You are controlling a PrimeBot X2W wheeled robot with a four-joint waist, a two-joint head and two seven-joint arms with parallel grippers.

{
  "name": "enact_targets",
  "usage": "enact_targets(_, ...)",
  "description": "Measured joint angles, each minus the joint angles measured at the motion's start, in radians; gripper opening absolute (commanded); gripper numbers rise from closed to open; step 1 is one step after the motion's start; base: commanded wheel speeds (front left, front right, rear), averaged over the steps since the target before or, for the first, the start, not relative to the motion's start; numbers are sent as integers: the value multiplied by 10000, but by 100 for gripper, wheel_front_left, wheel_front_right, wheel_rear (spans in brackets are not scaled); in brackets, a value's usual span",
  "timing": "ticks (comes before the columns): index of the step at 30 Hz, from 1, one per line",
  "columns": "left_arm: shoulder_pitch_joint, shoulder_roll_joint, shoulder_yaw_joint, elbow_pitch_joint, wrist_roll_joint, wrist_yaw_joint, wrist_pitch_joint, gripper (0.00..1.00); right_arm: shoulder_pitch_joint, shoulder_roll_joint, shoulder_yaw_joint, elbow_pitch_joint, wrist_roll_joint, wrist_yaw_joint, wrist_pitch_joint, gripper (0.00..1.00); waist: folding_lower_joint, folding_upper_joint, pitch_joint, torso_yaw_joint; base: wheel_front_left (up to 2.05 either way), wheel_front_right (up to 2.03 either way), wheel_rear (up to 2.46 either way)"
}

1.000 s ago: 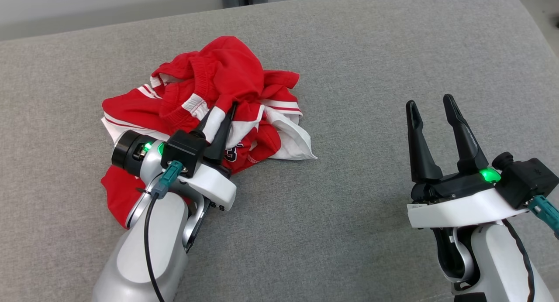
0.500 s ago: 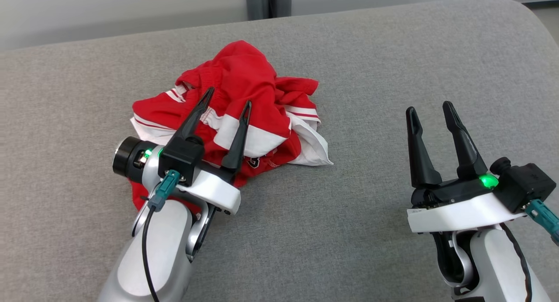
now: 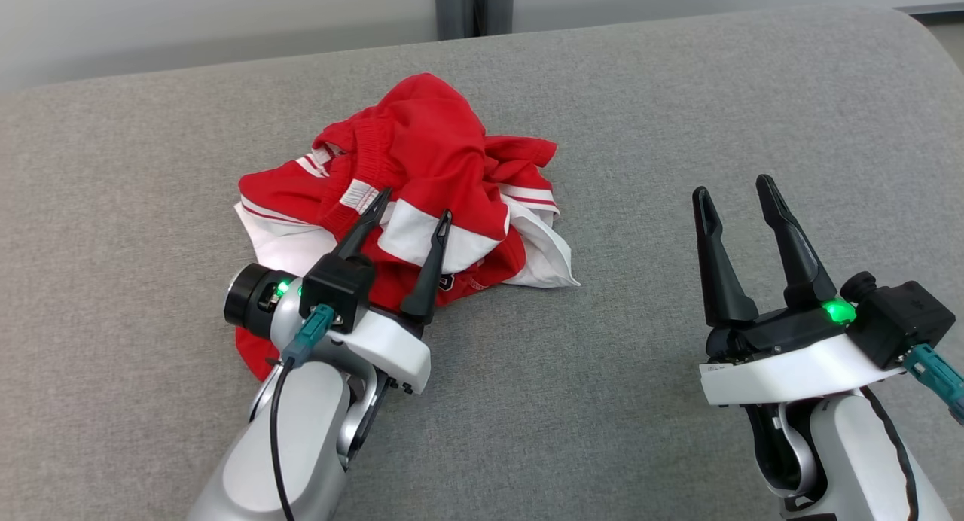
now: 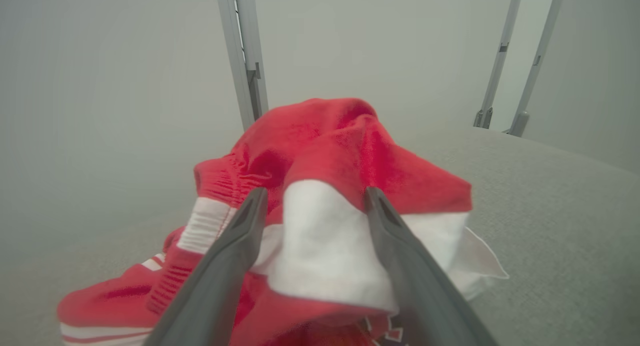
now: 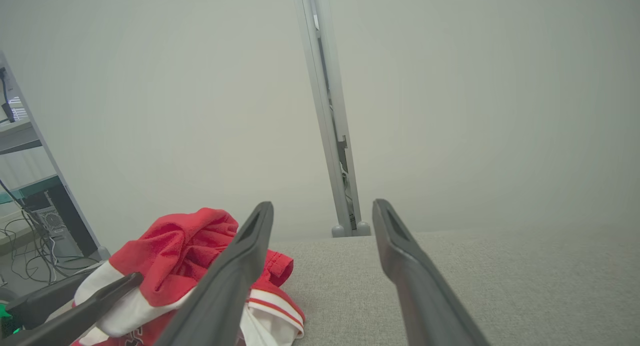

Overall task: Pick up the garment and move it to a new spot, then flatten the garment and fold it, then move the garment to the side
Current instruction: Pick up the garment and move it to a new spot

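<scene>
The garment [image 3: 429, 137], red with white bands and stripes, lies crumpled in a heap on the grey cushioned surface [image 3: 640, 129]. My left gripper [image 3: 415, 205] stands open at the heap's near side, its two dark fingers straddling a white band. The left wrist view shows that white fold of the garment [image 4: 340, 136] bulging between the spread fingers of the left gripper [image 4: 316, 193]. My right gripper [image 3: 732, 187] is open and holds nothing, well to the right of the heap. In the right wrist view the right gripper [image 5: 322, 205] points past the garment [image 5: 180, 241], which lies at lower left.
The grey surface curves away at its far edge and right corner [image 3: 911, 31]. A metal post [image 3: 461, 5] rises behind it. A shelf with cables [image 5: 30, 206] stands off to the left in the right wrist view. Bare cushion stretches between the two grippers.
My left gripper was shut on a fold of the garment and has opened, and the fold has sunk back onto the heap. The head view has shifted. The right gripper has stayed open.
</scene>
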Motion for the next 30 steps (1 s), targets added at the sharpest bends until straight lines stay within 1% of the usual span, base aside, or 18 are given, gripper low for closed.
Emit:
enact_targets(1,-122,4,-46,245,-2,15,0,43,1,-12,21,-12,2,0,0,100,0,0,27,-35,0,0,0)
enact_targets(2,-244,0,-71,441,2,44,0,0,2,-17,21,-17,17,0,0,100,0,0,57,-74,0,0,0)
enact_targets(4,-499,2,-119,727,8,56,2,0,2,-21,-10,-33,90,0,0,100,0,0,123,-153,0,0,0)
enact_targets(6,-719,0,-75,512,8,146,0,0,2,-23,-73,-50,100,0,0,100,0,0,194,-211,0,0,0)
enact_targets(11,-847,2,73,-454,134,305,0,0,16,-13,-153,-65,105,0,0,100,0,0,269,-204,0,0,0)
enact_targets(17,-744,0,372,-1572,31,324,2,0,88,13,-107,-10,105,0,0,100,0,0,73,59,0,0,0)
enact_targets(22,-753,100,897,-2192,25,410,0,0,207,-15,-94,2,105,0,0,100,0,0,-174,343,0,0,0)
enact_targets(30,-759,805,2552,-3636,-224,650,0,0,412,-207,-159,-36,104,0,0,100,0,0,-263,926,0,0,0)
